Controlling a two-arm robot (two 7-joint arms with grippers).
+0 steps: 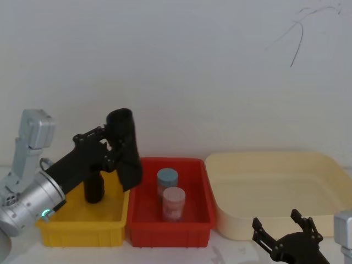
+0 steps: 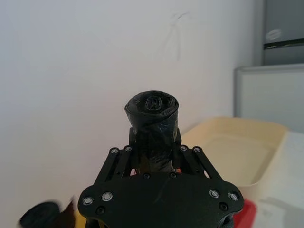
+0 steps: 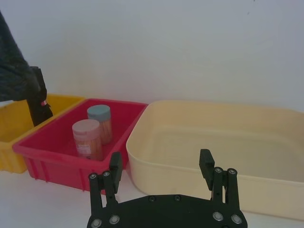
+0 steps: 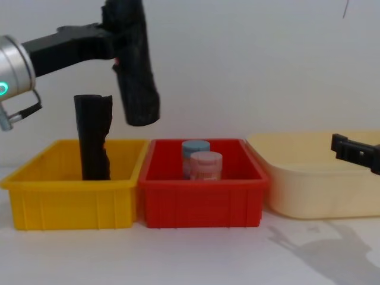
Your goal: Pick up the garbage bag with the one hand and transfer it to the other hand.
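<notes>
The garbage bag (image 1: 125, 148), a thick glossy black roll, hangs nearly upright in the air over the seam between the yellow and red bins. My left gripper (image 1: 113, 148), on the silver arm with the green ring, is shut on the bag's upper half. The chest view has the bag (image 4: 135, 65) well above the bins. In the left wrist view the bag's end (image 2: 153, 111) sticks out between the fingers. My right gripper (image 1: 278, 220) stands open and empty low at the front right, before the cream tub; its fingers (image 3: 115, 164) are spread apart.
A slimmer black roll (image 4: 93, 139) stands in the yellow bin (image 4: 71, 202). The red bin (image 4: 202, 205) holds a blue-lidded jar (image 1: 167, 179) and a pink-lidded jar (image 1: 174, 202). A large cream tub (image 1: 275, 157) sits to the right. A white wall is behind.
</notes>
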